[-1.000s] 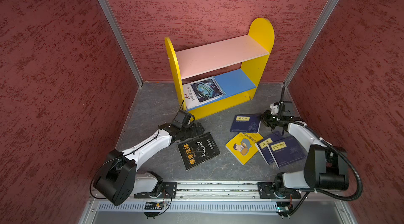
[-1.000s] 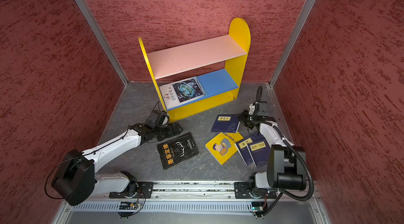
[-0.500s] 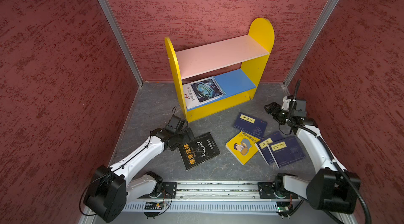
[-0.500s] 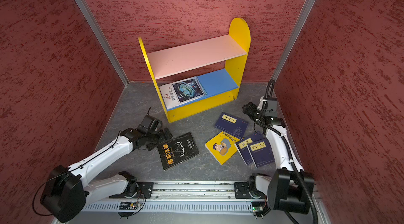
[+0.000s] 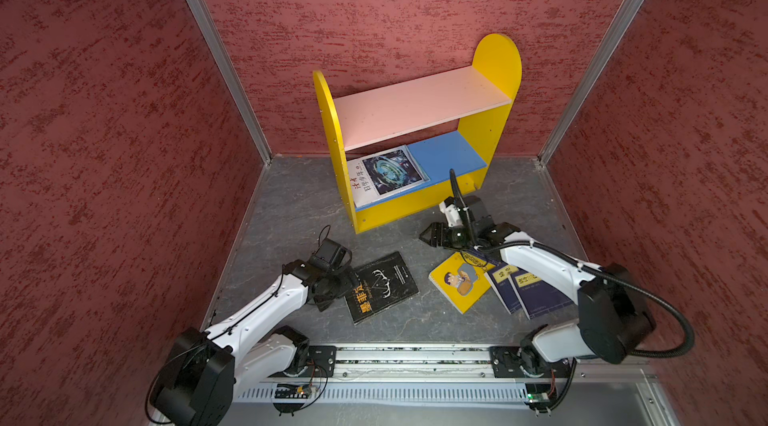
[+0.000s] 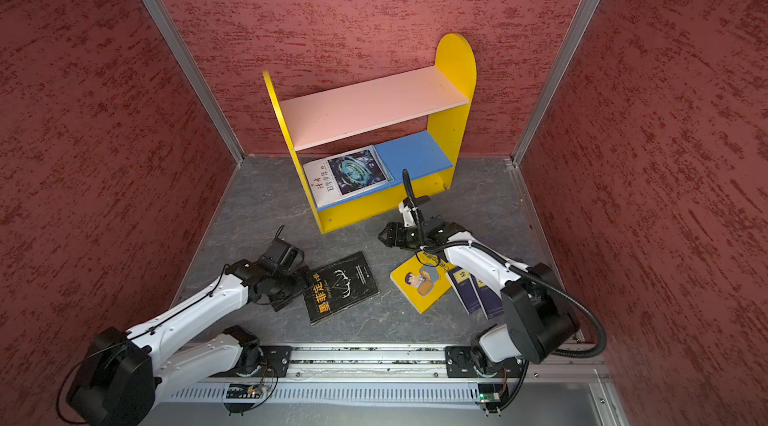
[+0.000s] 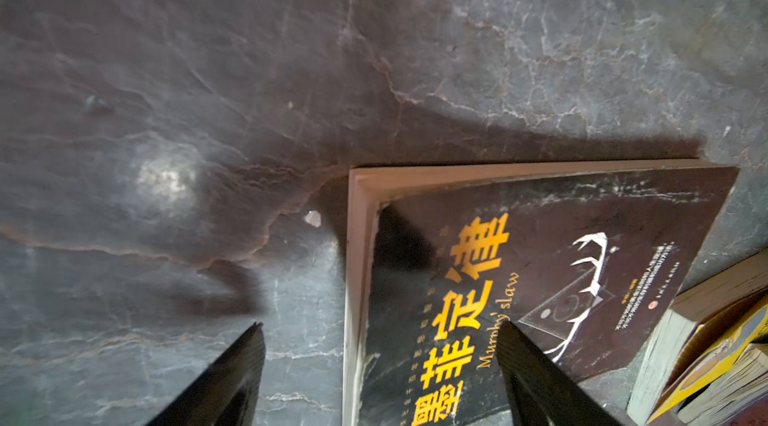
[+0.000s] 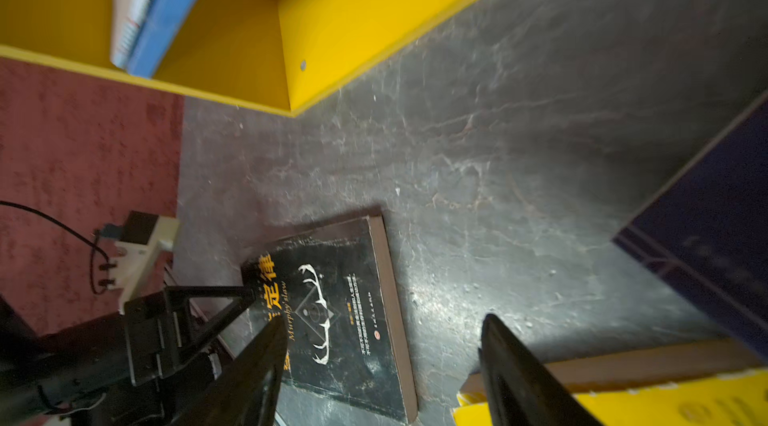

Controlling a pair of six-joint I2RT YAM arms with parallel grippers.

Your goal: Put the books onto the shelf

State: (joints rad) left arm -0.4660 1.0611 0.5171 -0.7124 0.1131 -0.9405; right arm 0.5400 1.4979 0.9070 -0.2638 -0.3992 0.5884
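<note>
The shelf (image 5: 497, 70) stands at the back, and a white book with a blue swirl (image 5: 388, 173) lies on its blue lower board. On the floor lie a black book with an orange title (image 5: 382, 286), a yellow cartoon book (image 5: 459, 282) and two navy books (image 5: 536, 295). A third navy book (image 8: 706, 237) is mostly hidden under my right arm. My left gripper (image 7: 379, 325) is open astride the black book's (image 7: 540, 245) top edge, one finger (image 7: 536, 378) over the cover. My right gripper (image 5: 428, 235) hangs open and empty in front of the shelf.
Red textured walls close in the grey stone floor (image 5: 291, 212) on three sides. A metal rail (image 5: 415, 361) carrying both arm bases runs along the front. The pale pink upper board (image 5: 419, 108) is bare.
My right gripper opened, let go of the navy book and swung left toward the middle. My left gripper drew back and down to the black book's edge.
</note>
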